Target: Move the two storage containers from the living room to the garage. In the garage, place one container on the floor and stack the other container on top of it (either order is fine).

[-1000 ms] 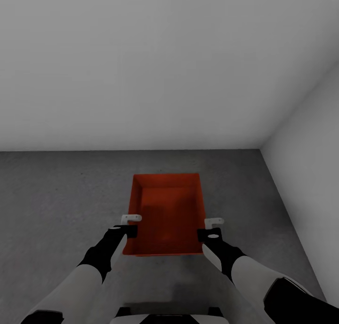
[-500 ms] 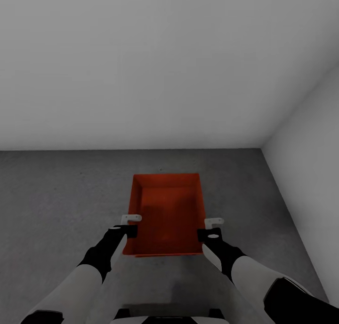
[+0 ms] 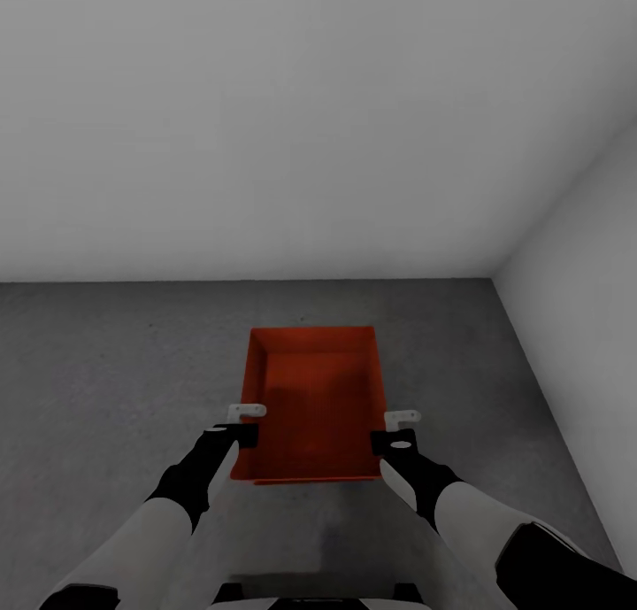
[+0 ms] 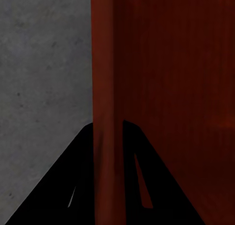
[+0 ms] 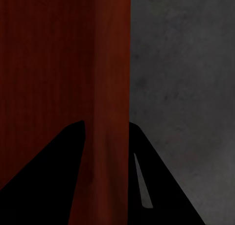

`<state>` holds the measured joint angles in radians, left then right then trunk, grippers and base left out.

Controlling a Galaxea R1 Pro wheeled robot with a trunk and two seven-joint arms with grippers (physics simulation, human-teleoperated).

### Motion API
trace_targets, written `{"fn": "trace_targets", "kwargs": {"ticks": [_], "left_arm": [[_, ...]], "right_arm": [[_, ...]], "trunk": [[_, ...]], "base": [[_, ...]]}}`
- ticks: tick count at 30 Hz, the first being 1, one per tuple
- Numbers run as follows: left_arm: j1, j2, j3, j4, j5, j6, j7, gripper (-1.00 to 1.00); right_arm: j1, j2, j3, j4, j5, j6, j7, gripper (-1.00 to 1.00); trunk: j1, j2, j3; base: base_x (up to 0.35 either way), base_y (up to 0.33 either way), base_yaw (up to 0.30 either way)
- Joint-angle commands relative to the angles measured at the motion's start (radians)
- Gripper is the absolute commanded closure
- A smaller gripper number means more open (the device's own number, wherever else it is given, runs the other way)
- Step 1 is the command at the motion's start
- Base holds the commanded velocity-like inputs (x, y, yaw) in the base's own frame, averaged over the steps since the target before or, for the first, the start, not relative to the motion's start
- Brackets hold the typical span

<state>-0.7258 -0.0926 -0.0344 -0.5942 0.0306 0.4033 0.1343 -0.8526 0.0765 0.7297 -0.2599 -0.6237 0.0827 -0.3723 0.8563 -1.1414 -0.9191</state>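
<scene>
1. Head view: one orange-red storage container (image 3: pixel 311 406) is held out in front of the robot, open top up, over the dark grey concrete floor (image 3: pixel 106 371) of the garage, near the corner where two pale grey walls (image 3: pixel 265 123) meet
2. Head view: the left gripper (image 3: pixel 245 421) sits at the container's left wall and the right gripper (image 3: pixel 400 426) at its right wall, both near the end closest to the robot
3. Left wrist view: the left gripper's black fingers (image 4: pixel 73 186) straddle the container's upright wall (image 4: pixel 105 88), clamped on it, with concrete beside
4. Right wrist view: the right gripper's fingers (image 5: pixel 161 186) likewise close on the opposite wall (image 5: pixel 110 88), one finger inside, one outside
</scene>
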Motion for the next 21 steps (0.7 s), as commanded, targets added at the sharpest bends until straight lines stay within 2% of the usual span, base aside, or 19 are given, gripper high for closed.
{"fn": "trace_targets", "kwargs": {"ticks": [1,5,12,19,21], "left_arm": [[0.0,-0.012,-0.012,0.017,0.037,0.014,0.005,1.0],[0.0,-0.013,-0.012,0.017,0.037,0.014,0.005,1.0],[0.0,-0.013,-0.012,0.017,0.037,0.014,0.005,1.0],[0.0,-0.013,-0.012,0.017,0.037,0.014,0.005,1.0],[0.0,-0.013,-0.012,0.017,0.037,0.014,0.005,1.0]], "right_arm": [[-0.002,0.0,-0.019,-0.004,0.029,0.007,-0.077,1.0],[-0.002,0.0,-0.019,-0.004,0.029,0.008,-0.077,1.0],[-0.002,0.0,-0.019,-0.004,0.029,0.008,-0.077,1.0],[-0.002,0.0,-0.019,-0.004,0.028,0.008,-0.077,1.0],[-0.002,0.0,-0.019,-0.004,0.029,0.008,-0.077,1.0]], "trunk": [[0.004,-0.008,-0.004],[0.019,-0.036,-0.016],[0.019,-0.036,-0.016],[0.046,-0.085,-0.038],[0.046,-0.085,-0.038]], "base": [[0.0,0.0,0.0],[0.0,0.0,0.0],[0.0,0.0,0.0],[0.0,0.0,0.0],[0.0,0.0,0.0]]}}
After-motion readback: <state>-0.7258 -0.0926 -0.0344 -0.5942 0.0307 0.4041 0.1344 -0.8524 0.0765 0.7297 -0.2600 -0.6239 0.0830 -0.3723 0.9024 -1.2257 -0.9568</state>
